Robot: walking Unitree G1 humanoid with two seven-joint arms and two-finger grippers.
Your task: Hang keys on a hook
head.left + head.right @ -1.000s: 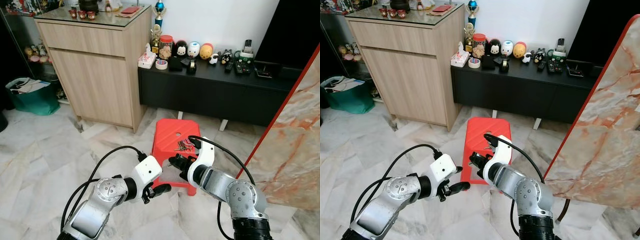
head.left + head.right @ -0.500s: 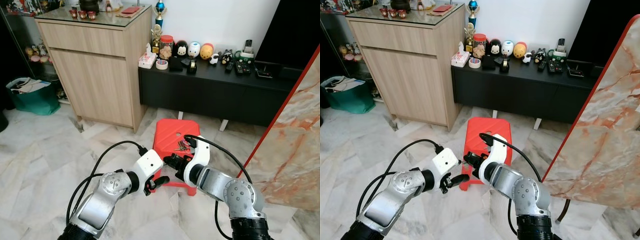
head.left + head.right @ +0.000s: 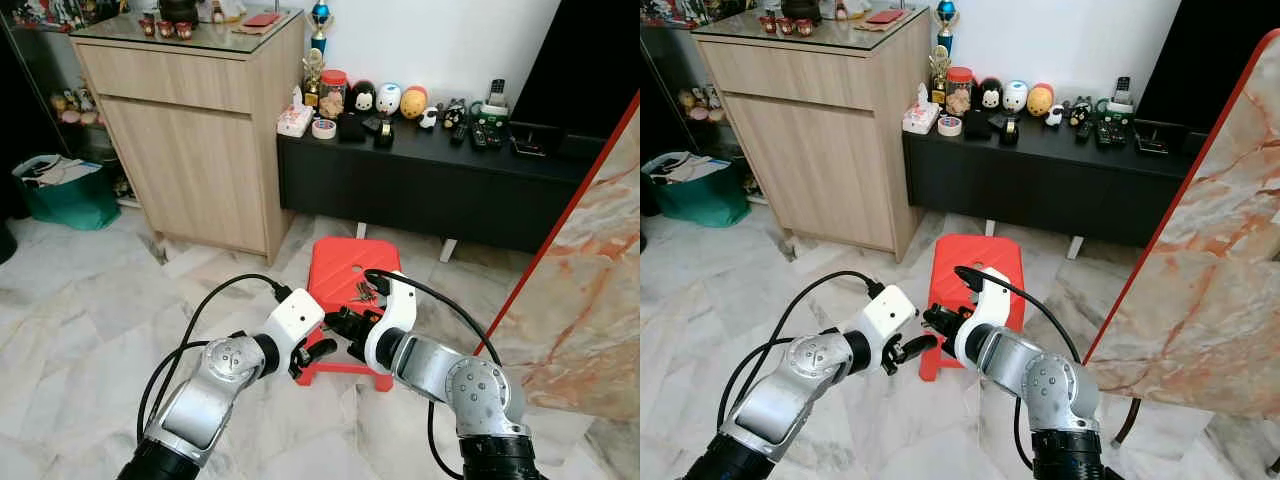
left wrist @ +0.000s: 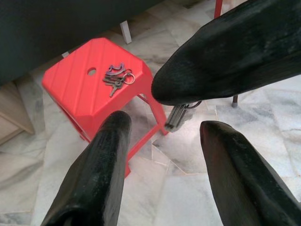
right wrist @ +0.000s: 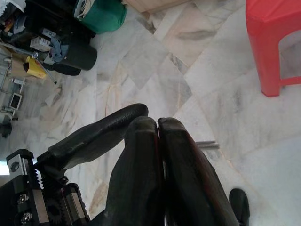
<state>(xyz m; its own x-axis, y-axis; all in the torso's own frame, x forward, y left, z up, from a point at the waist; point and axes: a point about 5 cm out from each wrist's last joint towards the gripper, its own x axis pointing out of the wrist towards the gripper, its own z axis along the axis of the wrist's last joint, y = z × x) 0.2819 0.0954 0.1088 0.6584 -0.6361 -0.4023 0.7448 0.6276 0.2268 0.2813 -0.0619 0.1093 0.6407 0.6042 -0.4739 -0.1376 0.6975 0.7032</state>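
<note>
A: Left wrist view: a bunch of keys (image 4: 116, 77) is seen lying on top of the red stool (image 4: 77, 92), beside the round hole in its seat. What step is judged to be in hand?

B: The step after a pick-up. Keys are held by the right gripper. The left gripper (image 4: 160, 160) is shown with its fingers spread wide, empty floor and the stool's edge being seen through the gap. The right gripper (image 5: 159, 155) is seen with its two fingers pressed together, keys caught between them.

A: And where are the keys on the stool placed relative to those fingers?

B: Beyond them and apart. In the left eye view both grippers are gathered at the near edge of the stool (image 3: 345, 290), while the keys (image 3: 366, 291) rest further back on the seat, close above the right wrist. No contact is made with either one.

A: What is called for next?

B: The right gripper would probably have to be brought to a hook and its keys hung there, then opened. No hook can be made out in these views, so it would likely have to be found first.
</note>
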